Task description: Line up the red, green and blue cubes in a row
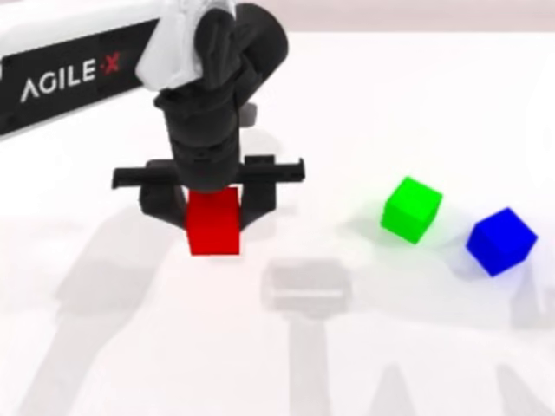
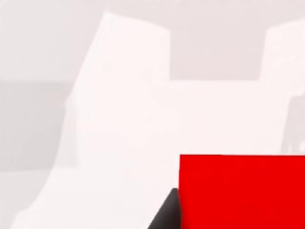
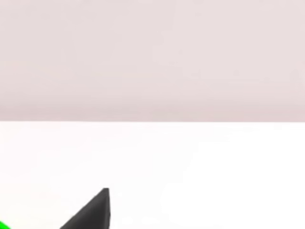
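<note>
Top view overhead, left wrist view hard against red cube point(image 2: 242, 191), shared.

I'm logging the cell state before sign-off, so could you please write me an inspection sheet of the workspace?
Surface: white table, bare apart from shadows.
Job's things: red cube at the left, between the left claw's fingers; green cube and blue cube at the right, apart, not yet in a row with the red one.
Clutter: nothing seen.
Grippers: left claw shut on the red cube; right claw only a dark fingertip in its wrist view.
Cables: nothing seen.
Surroundings: plain pale backdrop.
</note>
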{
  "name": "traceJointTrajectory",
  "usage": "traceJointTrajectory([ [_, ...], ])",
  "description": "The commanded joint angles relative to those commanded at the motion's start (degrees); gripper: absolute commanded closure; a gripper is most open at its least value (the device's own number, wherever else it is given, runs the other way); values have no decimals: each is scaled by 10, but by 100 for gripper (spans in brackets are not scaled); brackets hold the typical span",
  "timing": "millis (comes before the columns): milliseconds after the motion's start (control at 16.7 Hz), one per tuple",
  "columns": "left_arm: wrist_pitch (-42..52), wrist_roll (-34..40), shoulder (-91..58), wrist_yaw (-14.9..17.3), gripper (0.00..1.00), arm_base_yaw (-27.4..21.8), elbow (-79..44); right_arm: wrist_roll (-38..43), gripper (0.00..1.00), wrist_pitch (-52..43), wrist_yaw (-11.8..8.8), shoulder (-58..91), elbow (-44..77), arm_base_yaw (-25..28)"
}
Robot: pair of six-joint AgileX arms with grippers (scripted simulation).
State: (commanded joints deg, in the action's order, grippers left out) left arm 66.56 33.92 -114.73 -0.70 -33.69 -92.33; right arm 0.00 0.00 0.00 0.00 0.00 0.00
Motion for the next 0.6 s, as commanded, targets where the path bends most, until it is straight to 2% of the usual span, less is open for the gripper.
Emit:
traceJointTrajectory([
  [360, -10, 0, -1, 0, 100, -1, 9, 0, 0, 0, 0, 0, 0, 0],
  [600, -83, 2, -20, 0, 100, -1, 62, 0, 0, 0, 0, 0, 0, 0],
])
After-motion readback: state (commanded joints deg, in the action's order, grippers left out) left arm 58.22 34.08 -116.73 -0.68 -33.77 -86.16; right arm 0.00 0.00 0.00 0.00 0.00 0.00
